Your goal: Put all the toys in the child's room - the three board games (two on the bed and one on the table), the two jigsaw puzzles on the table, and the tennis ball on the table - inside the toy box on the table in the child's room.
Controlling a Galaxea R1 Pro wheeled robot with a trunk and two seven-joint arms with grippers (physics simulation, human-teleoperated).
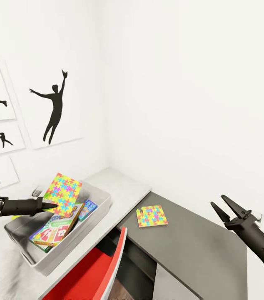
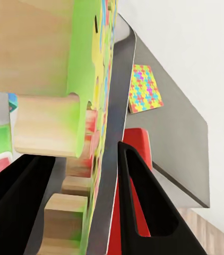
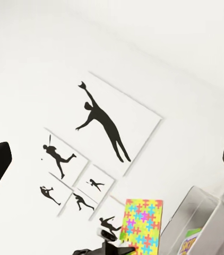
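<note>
**Sam:** So, what is in the toy box [image 1: 100, 208] now?

**Me:** From the head camera I can count three board games inside it. A big pale-green one [image 1: 59, 229] lies tilted on top. A small blue one [image 1: 88, 209] pokes out beside it, near the box wall. A third game [image 1: 38, 243] peeks out from under the big one; I can see just its edge.

**Sam:** And the puzzles?

**Me:** I count two. My left gripper [image 1: 51, 205] has its fingers closed on the edge of one jigsaw puzzle [image 1: 63, 193]. I hold it up over the toy box, tilted, above the games. The other jigsaw puzzle [image 1: 152, 216] lies flat on the lower dark-grey desk [image 1: 198, 246], well apart from the box.

**Sam:** Where does the box sit?

**Me:** On the light-grey table [image 1: 125, 187], near the corner of the room. A red chair [image 1: 103, 266] is pushed in below the table edge.

**Sam:** What about your other hand?

**Me:** My right gripper [image 1: 222, 205] hangs in the air over the dark desk with its fingers spread wide. It holds nothing.

**Sam:** Anything on the wall?

**Me:** Black sports pictures [image 1: 51, 104]. I count six in the right wrist camera.
</note>
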